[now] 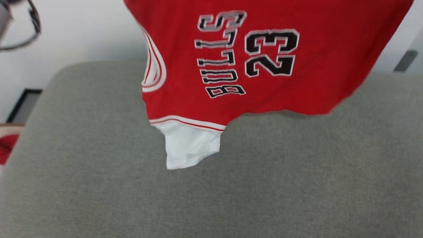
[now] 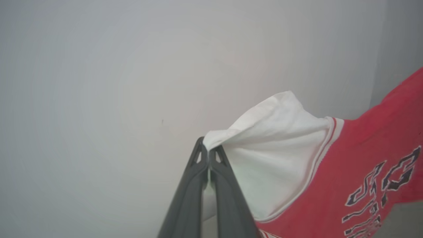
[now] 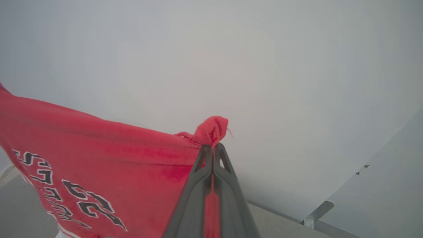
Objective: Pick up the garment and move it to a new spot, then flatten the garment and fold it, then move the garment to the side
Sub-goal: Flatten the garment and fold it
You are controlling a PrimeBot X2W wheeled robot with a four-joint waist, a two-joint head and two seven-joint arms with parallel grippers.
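Note:
The garment (image 1: 264, 59) is a red jersey with black "BULLS 23" lettering, and it hangs in the air over the grey surface (image 1: 99, 185). Its lettering reads sideways in the head view, and one white sleeve (image 1: 188, 145) dangles at the bottom. My left gripper (image 2: 209, 152) is shut on the tip of the other white sleeve (image 2: 274, 148), pinched between its dark fingers. A bunched red corner (image 3: 211, 130) of the jersey is clamped in my shut right gripper (image 3: 211, 148). Between the two grips the red cloth (image 3: 99, 158) stretches taut.
A pale wall (image 1: 82, 29) stands behind the grey padded surface. At the left edge are a dark-framed object (image 1: 23, 104) and something red (image 1: 6, 147) on the floor. A metal bracket (image 3: 317, 211) sits at the far right edge of the surface.

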